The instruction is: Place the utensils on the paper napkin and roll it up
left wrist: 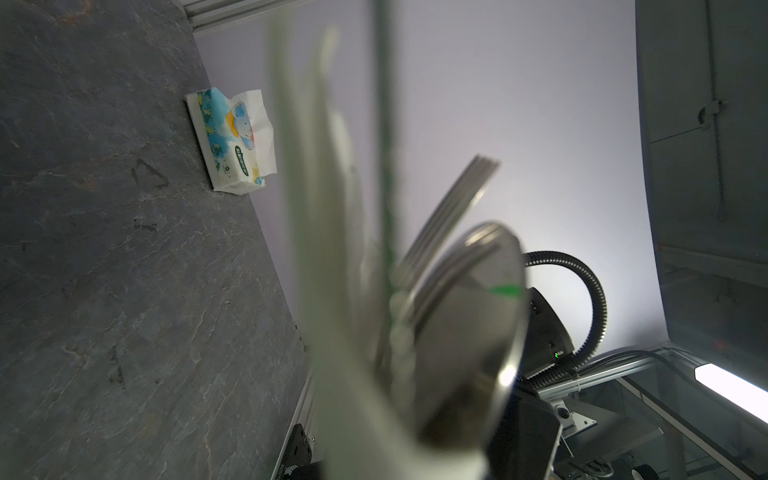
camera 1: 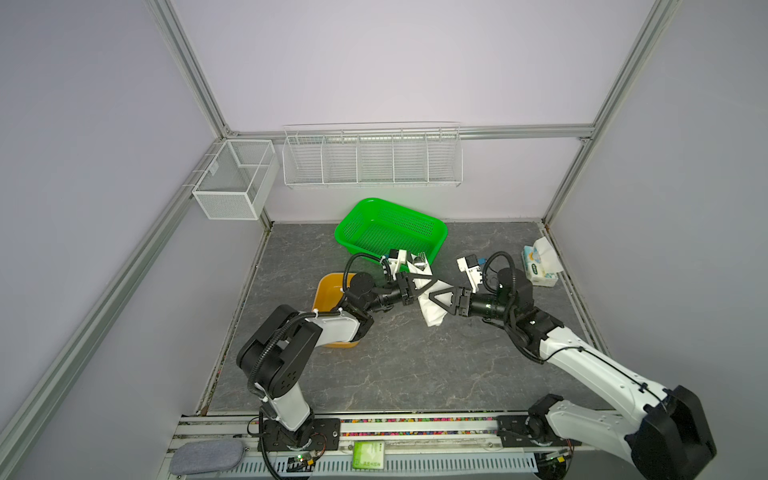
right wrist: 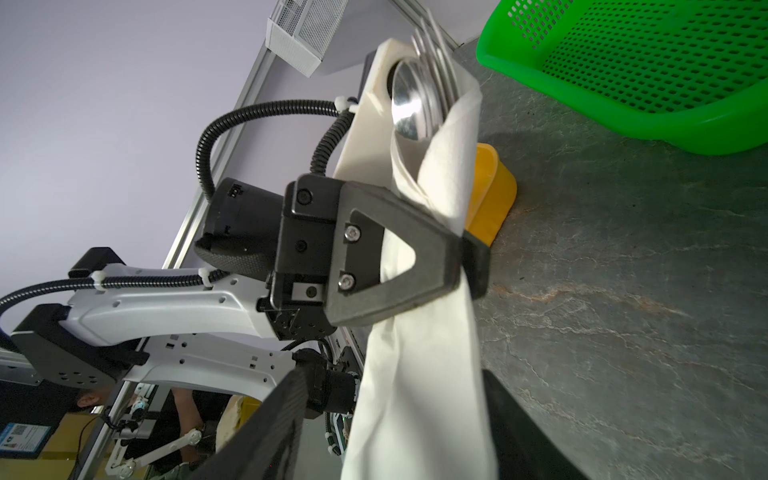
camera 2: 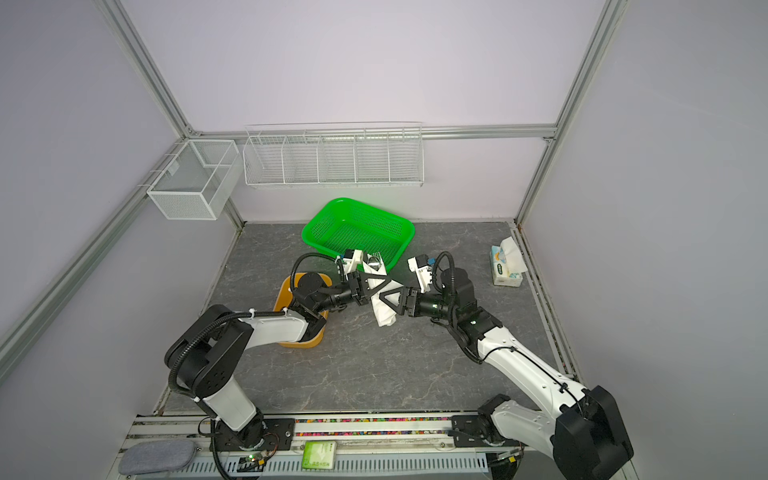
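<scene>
The white paper napkin (camera 1: 432, 309) (camera 2: 384, 313) (right wrist: 424, 374) is rolled around the utensils and hangs tilted above the table. A spoon bowl (right wrist: 409, 104) (camera 1: 419, 262) and fork tines (right wrist: 436, 37) (left wrist: 457, 195) stick out of its upper end. My left gripper (right wrist: 465, 257) (camera 1: 428, 279) is shut on the roll's upper middle. My right gripper (right wrist: 399, 436) (camera 1: 436, 297) is open around the lower part, its fingers (right wrist: 266, 424) standing off the paper on both sides. In the left wrist view the roll and the spoon (left wrist: 469, 332) are a close blur.
A green basket (camera 1: 390, 228) sits just behind the roll. A yellow tub (camera 1: 328, 291) lies under my left forearm. A tissue pack (camera 1: 540, 266) (left wrist: 232, 141) is at the table's right edge. Wire racks (camera 1: 370, 158) hang on the back wall.
</scene>
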### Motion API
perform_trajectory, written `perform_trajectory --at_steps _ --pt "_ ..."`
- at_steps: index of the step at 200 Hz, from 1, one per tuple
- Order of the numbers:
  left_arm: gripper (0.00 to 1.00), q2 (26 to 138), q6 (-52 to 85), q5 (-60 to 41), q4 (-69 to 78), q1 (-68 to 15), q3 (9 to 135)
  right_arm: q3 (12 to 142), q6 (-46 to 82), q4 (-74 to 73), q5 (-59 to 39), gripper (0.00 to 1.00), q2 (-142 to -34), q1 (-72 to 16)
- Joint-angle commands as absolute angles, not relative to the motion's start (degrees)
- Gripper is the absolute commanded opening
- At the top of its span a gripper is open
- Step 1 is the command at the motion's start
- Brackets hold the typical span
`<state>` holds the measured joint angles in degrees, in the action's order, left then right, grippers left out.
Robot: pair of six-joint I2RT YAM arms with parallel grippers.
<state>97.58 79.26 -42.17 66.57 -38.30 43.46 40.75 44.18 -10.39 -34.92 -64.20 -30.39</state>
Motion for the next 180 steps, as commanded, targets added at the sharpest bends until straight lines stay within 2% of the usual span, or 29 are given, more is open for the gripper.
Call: perform_trajectory --at_steps 1,42,85,99,121,156,180 --pt "0.04 95.0 79.8 -42.1 70.24 -38.41 45.85 40.07 43.86 -9.78 -36.21 0.74 -64.57 -30.1" --pt "0.04 94.22 79.89 -42.13 69.94 -38.42 46.28 39.88 45.49 -13.47 -41.52 0.78 -66.22 -30.21" --pt "0.04 93.98 80.77 -42.1 70.41 -38.41 47.18 39.81 46.8 -16.09 -43.8 0.77 -66.93 -30.39" --pt "0.04 93.9 80.86 -42.14 70.54 -38.43 47.24 39.6 47.0 -16.64 -43.76 0.7 -66.81 -30.39" --pt "0.04 93.78 81.03 -42.19 70.75 -38.47 47.5 39.42 47.12 -16.79 -43.46 0.49 -66.42 -30.41" --pt "0.04 93.29 81.02 -42.18 70.48 -38.41 47.97 39.03 48.17 -18.74 -44.01 0.35 -66.27 -30.31" --pt "0.05 93.17 81.01 -42.19 70.32 -38.41 48.14 39.02 48.32 -18.98 -44.06 0.29 -65.71 -30.23"
